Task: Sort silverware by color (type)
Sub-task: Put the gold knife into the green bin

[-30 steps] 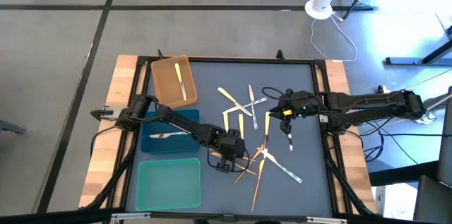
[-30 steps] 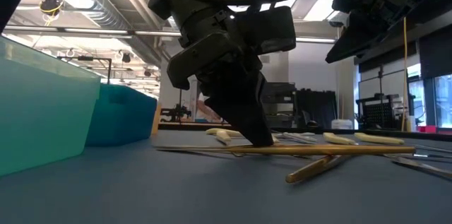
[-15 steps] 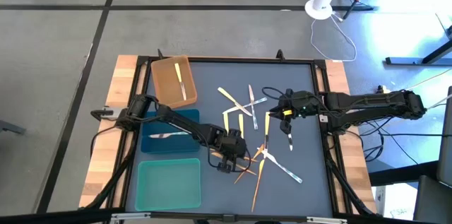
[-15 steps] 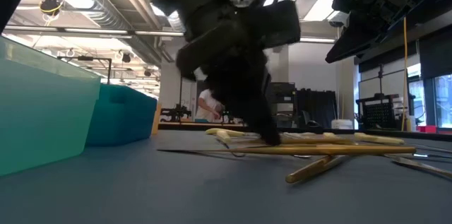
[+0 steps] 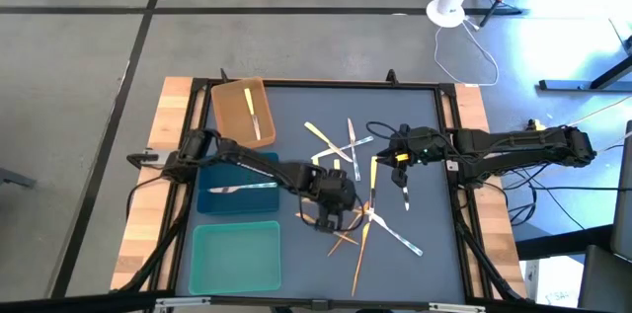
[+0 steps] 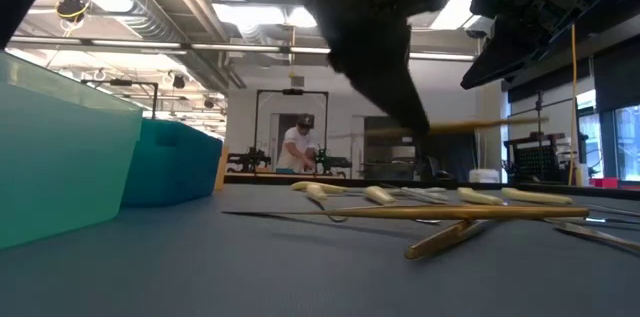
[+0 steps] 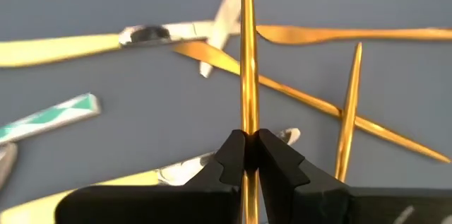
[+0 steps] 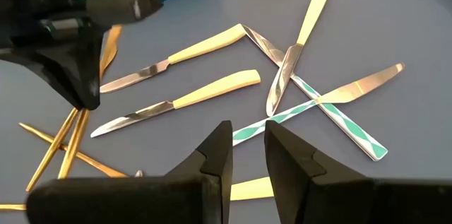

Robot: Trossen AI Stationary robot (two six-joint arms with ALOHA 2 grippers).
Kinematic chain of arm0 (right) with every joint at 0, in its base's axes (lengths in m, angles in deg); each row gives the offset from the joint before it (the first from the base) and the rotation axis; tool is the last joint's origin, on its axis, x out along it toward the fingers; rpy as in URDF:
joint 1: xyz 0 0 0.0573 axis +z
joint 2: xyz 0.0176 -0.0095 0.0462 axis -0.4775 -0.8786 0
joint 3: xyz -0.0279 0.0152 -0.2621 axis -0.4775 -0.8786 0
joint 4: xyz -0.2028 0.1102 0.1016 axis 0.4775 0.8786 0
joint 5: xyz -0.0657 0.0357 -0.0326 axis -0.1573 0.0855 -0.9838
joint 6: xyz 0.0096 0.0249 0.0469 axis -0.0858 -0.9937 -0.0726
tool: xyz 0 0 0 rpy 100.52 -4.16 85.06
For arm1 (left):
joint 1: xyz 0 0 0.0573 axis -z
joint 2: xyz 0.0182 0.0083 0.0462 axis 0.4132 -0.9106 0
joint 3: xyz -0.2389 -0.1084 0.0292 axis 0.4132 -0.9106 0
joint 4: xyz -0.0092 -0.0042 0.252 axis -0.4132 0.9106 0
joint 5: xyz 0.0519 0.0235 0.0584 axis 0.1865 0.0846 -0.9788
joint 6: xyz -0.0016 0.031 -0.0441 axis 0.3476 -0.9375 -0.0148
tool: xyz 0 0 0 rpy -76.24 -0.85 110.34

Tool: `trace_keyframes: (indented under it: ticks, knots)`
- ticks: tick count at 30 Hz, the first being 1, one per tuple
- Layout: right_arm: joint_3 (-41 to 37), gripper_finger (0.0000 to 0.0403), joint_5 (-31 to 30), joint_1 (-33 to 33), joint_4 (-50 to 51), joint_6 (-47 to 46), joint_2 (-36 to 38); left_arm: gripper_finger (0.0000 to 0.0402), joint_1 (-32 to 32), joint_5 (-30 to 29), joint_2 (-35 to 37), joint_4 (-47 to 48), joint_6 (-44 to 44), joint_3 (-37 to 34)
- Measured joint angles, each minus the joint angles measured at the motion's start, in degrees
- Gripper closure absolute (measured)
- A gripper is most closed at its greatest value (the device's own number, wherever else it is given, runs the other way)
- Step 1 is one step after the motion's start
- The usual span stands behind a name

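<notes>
While my left gripper [image 7: 246, 155] pinches this thin, stiff orange-gold metal utensil [image 7: 247, 54] near one end, jaws fully closed, it feels light, slick, likely to pivot.

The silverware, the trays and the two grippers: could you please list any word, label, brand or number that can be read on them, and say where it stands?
None: no text can be read in any view.
The silverware: plain handles; two pieces carry a teal-and-white pattern, not lettering.
The brown tray, blue tray and teal tray: no labels visible.
The left gripper, shut on a gold utensil, and the right gripper: no markings visible.
</notes>
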Motion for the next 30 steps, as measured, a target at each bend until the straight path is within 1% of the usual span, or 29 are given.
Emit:
trace_keyframes:
  ticks: [8, 11, 18, 25, 30]
  knots:
    - [0.0, 0.0331, 0.0, 0.0, 0.0, 0.1, 0.0, 0.0384, -0.2, 0.4, 0.0, 6.7, 0.0, 7.1]
    - [0.0, 0.0331, 0.0, 0.0, 0.0, 0.1, 0.0, 0.0384, 0.3, 0.4, 0.0, 9.3, 1.4, 9.2]
    - [0.0, 0.0331, 0.0, 0.0, 0.0, 0.2, 0.0, 0.0384, 3.0, 0.5, 0.0, 15.7, 8.4, 13.9]
    - [0.0, 0.0331, 0.0, 0.0, 0.0, 0.2, 0.0, 0.0384, 6.2, -1.7, 1.3, 23.2, 20.2, 16.9]
    - [0.0, 0.0331, 0.0, 0.0, 0.0, 0.2, 0.0, 0.0384, 9.6, -6.8, 5.1, 26.8, 26.2, 17.1]
